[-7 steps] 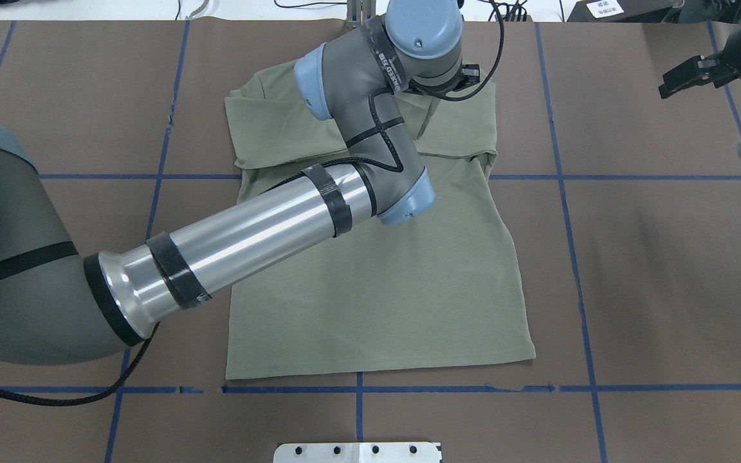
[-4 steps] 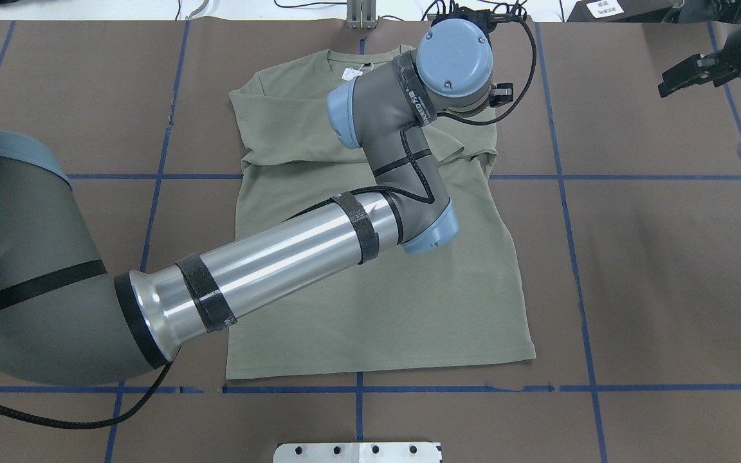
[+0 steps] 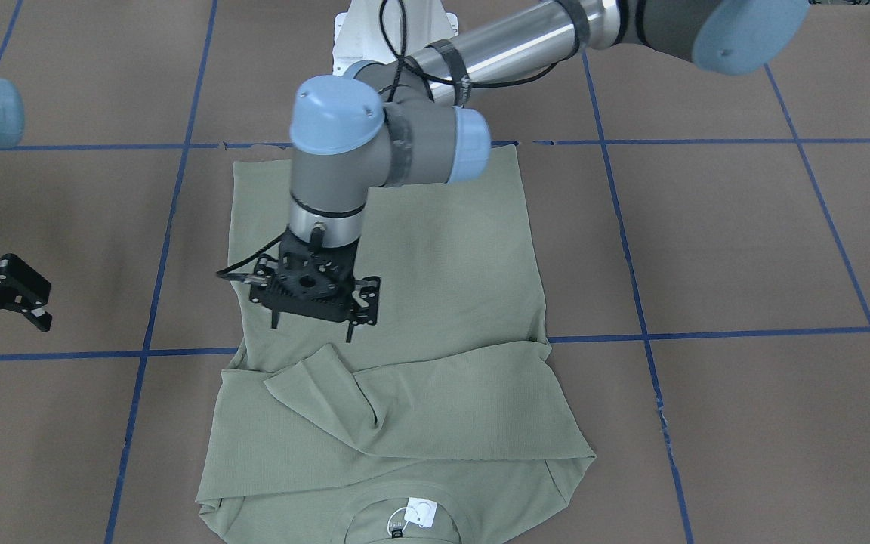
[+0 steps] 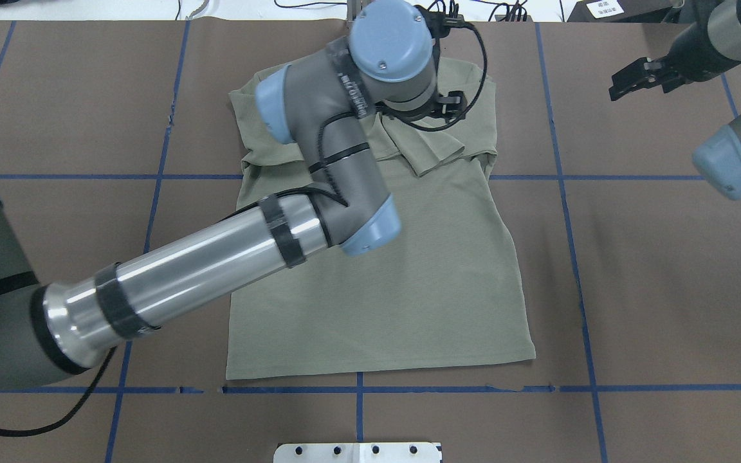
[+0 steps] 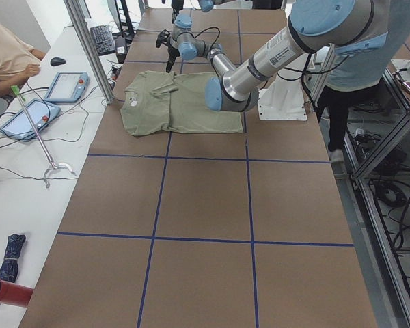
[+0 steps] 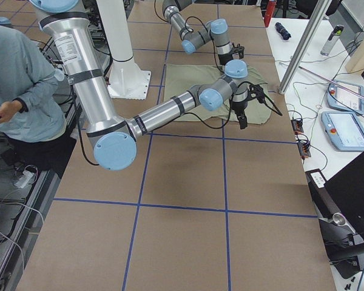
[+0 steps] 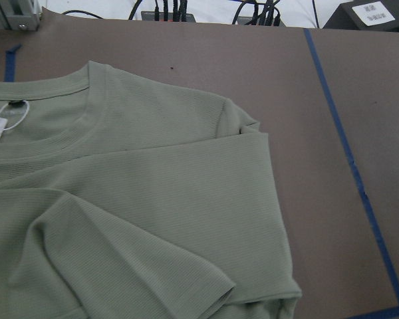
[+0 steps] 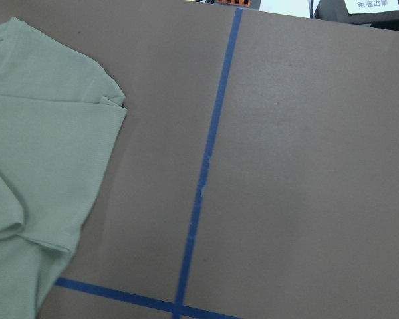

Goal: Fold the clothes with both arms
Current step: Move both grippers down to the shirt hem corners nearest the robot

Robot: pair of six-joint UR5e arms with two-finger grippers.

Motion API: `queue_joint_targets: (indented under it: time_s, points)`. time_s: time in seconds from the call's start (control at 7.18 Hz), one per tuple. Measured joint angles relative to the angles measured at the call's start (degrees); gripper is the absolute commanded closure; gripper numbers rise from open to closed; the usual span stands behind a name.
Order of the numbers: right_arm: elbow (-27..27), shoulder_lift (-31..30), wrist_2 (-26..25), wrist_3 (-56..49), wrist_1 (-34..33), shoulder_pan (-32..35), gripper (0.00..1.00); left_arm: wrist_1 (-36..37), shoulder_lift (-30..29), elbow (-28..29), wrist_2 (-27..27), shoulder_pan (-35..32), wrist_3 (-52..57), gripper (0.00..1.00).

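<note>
The left gripper (image 3: 313, 329) hangs with its jaws spread and nothing between them, just above the chest of the sage-green long-sleeved knit shirt (image 4: 377, 302). Over the last second its wrist swung right, out over the shirt's far right shoulder, and it has now come back left toward the collar. The sleeve cuff (image 4: 436, 158) lies loose across the chest, let go, with both sleeves crossed over the body. The right gripper (image 4: 628, 80), also open and empty, has drifted in from the far right corner but remains well apart from the cloth. The shirt lies flat mid-table on the brown paper table cover (image 4: 666, 270), hem near, neck far. I judge the sleeve folds finished and the two-arm body fold next.
</note>
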Motion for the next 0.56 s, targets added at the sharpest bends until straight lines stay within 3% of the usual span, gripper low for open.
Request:
queue_joint_targets:
  time_s: [0.28,0.56]
  points:
    - [6.01,-0.31,-7.12,16.19,1.76,-9.69,0.00,3.40,17.96,-21.92,-1.63,-1.15,4.38,0.00]
    - [16.54,-6.27,-16.77,29.54,1.99,-22.51,0.00,3.59,35.40,-39.96,-4.38,-1.29,4.28,0.00]
